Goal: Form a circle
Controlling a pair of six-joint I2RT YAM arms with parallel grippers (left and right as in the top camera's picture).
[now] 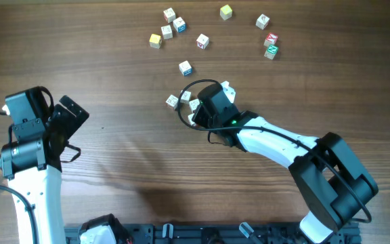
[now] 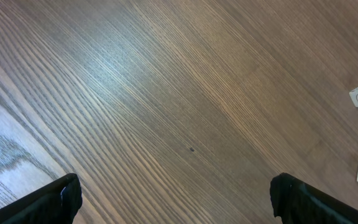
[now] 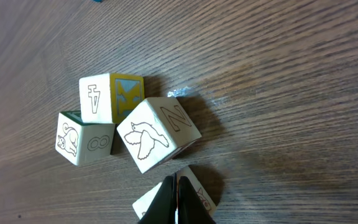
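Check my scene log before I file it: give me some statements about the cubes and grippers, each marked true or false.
1. The left gripper is open above the table. True.
2. The right gripper is wide open. False: its jaws are shut.
3. A bird-picture cube sits next to a cube marked 8. True.
4. Every cube is gathered into one ring. False: several, such as a red cube, lie scattered on the far side.
5. The left gripper holds a cube. False: nothing is between its fingers.
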